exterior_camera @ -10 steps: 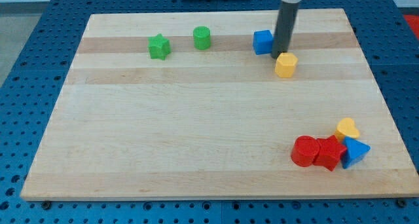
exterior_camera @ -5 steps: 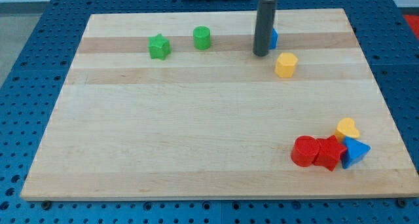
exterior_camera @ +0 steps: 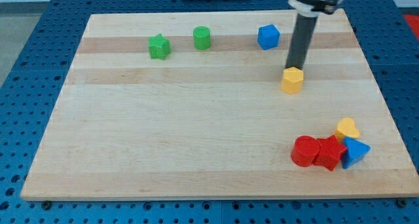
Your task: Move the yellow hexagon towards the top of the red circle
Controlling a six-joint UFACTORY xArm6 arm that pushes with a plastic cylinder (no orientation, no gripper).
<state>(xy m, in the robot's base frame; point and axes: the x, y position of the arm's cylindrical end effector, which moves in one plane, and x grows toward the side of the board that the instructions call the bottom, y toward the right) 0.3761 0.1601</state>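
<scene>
The yellow hexagon (exterior_camera: 292,80) sits right of the board's middle, in its upper half. My tip (exterior_camera: 295,67) touches its top edge, the dark rod rising up and to the right. The red circle (exterior_camera: 305,150) lies at the lower right, well below the hexagon. It touches a red block (exterior_camera: 330,152) on its right.
A yellow heart (exterior_camera: 347,128) and a blue triangle (exterior_camera: 355,151) crowd the red blocks at the lower right. A blue block (exterior_camera: 268,37) lies up and left of the rod. A green cylinder (exterior_camera: 202,38) and a green star (exterior_camera: 158,46) lie at the upper left.
My tip swung left over the blue block, then came back right and down onto the hexagon's top. The hexagon slid down and slightly right. The blue block shifted slightly.
</scene>
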